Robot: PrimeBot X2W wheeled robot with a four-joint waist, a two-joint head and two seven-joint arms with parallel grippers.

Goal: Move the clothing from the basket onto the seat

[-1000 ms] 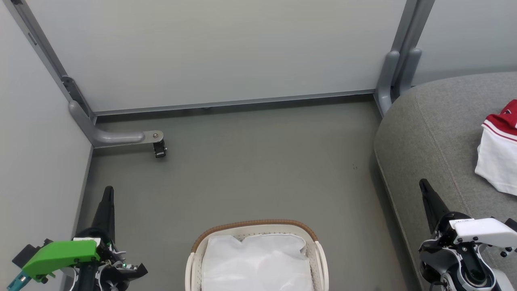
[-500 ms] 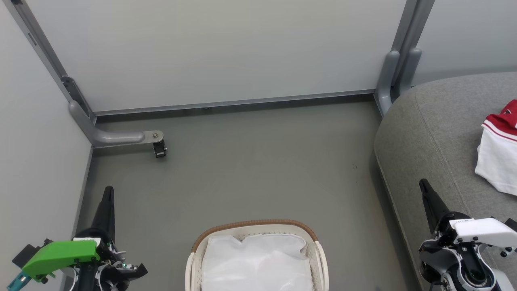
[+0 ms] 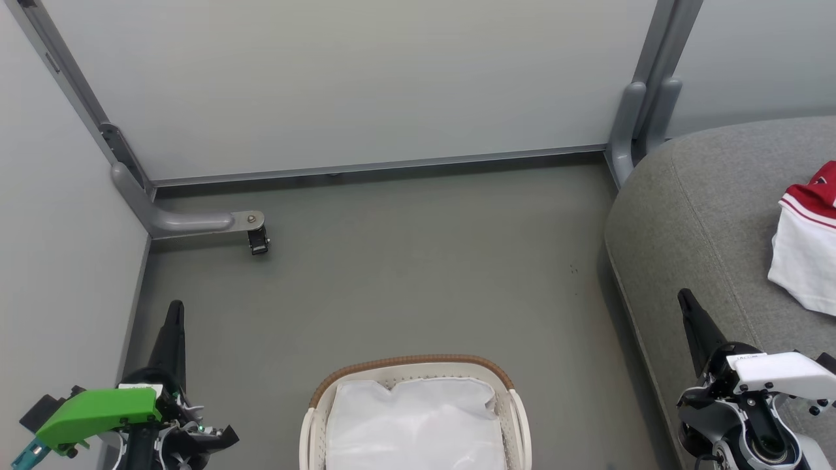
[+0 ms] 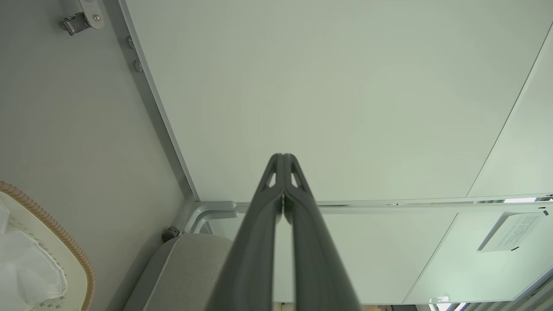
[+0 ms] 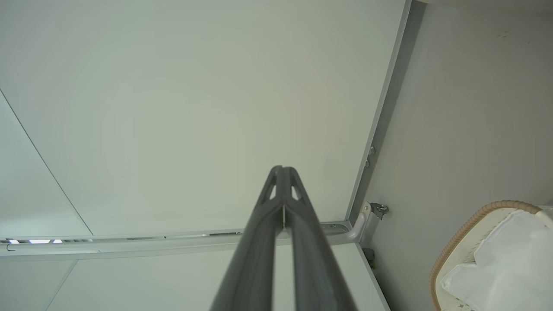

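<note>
Your clothing point(image 3: 806, 258) lies on the seat point(image 3: 705, 196), well in from its rounded corner. The basket point(image 3: 411, 361) on the floor holds just its white liner sheet point(image 3: 418, 424), so the job looks unstarted. That explains the low parked arms, with left gripper point(image 3: 175, 308) and right gripper point(image 3: 684, 299) both pinched together, empty.

clothing point(image 3: 806, 261) was cut by right edge | basket point(image 3: 411, 361) ran off bottom edge | seat point(image 3: 686, 215) ran off right | wall label point(image 4: 510, 231) print was unreadable
</note>
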